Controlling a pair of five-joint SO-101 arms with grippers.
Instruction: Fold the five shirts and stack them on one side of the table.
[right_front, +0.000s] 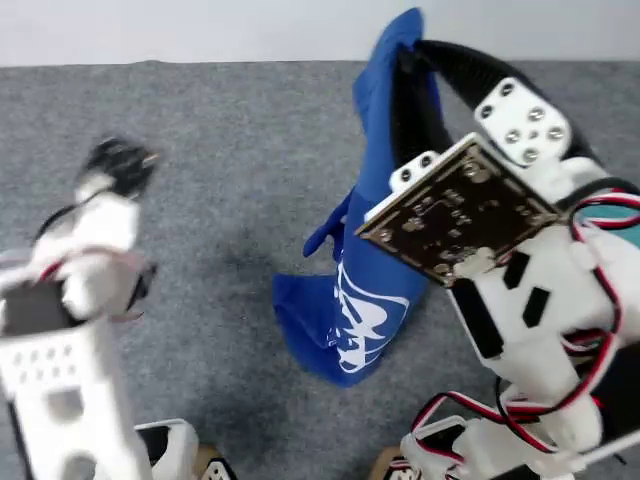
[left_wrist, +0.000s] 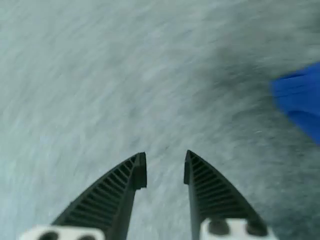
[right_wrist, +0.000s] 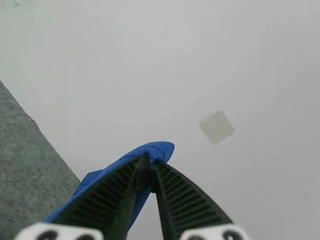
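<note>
I had the right gripper (right_wrist: 148, 166) clamped on a blue shirt (right_front: 365, 300) dangling to the table (right_front: 220, 200); the left gripper (left_wrist: 165, 167) hovered with fingers apart.

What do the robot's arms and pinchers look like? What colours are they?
Both are chunky white plastic: the left arm and right arm. The left gripper and right gripper each have two black, pointed, ribbed fingers. Red, black and white cables loop on the right arm, beside a dark circuit board with gold spots.

A grey, felt-like table (right_front: 200, 200) spans most of the frame. The bunched lower end of a blue shirt (right_front: 345, 320) rests on it, just below centre.
</note>
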